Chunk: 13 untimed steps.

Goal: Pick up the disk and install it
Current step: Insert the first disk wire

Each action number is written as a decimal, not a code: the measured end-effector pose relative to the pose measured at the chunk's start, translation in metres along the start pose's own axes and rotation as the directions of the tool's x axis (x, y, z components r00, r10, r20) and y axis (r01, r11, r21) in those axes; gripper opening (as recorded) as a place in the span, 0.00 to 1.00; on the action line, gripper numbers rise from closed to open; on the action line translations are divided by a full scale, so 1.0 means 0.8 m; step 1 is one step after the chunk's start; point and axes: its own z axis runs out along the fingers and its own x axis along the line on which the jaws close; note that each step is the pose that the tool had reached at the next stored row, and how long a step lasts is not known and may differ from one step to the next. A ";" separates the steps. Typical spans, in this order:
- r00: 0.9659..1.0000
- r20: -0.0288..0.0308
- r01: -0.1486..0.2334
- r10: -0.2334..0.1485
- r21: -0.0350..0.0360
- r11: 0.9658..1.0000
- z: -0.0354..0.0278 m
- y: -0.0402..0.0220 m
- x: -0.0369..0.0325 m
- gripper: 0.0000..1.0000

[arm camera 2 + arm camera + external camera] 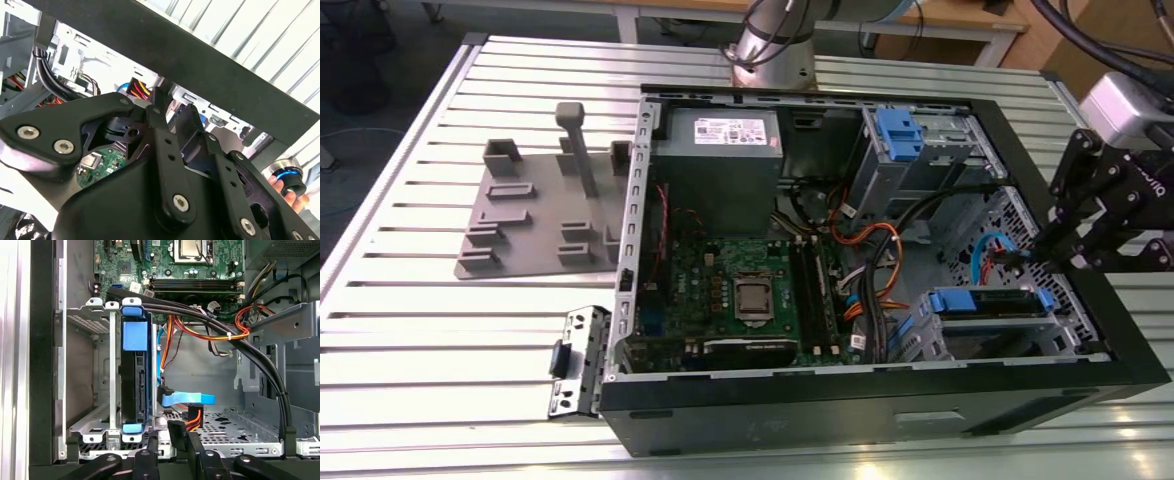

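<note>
The disk (135, 385) sits in the corner cage of the case (854, 410), near the gripper (1054, 250); the gripper is part open. The grey box (727, 165) carries a white sticker.

The table (400, 330) is pale silver, ribbed in long parallel slats. On it the stand (534, 220) is flat grey, and the computer case (854, 410) is black outside and bare grey metal within. The motherboard (734, 290) is green, the power supply (720, 170) grey (with a white sticker). In the first wrist view the disk (134, 385) shows a dark edge between bright blue rails, beside orange, red and yellow wires (200, 332) and a blue cable (187, 399). The gripper (1057, 258) is matt black.
</note>
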 end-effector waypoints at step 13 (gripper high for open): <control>1.000 -0.001 0.001 -0.001 0.000 1.000 -0.0011 0.0079 -0.0005 0.35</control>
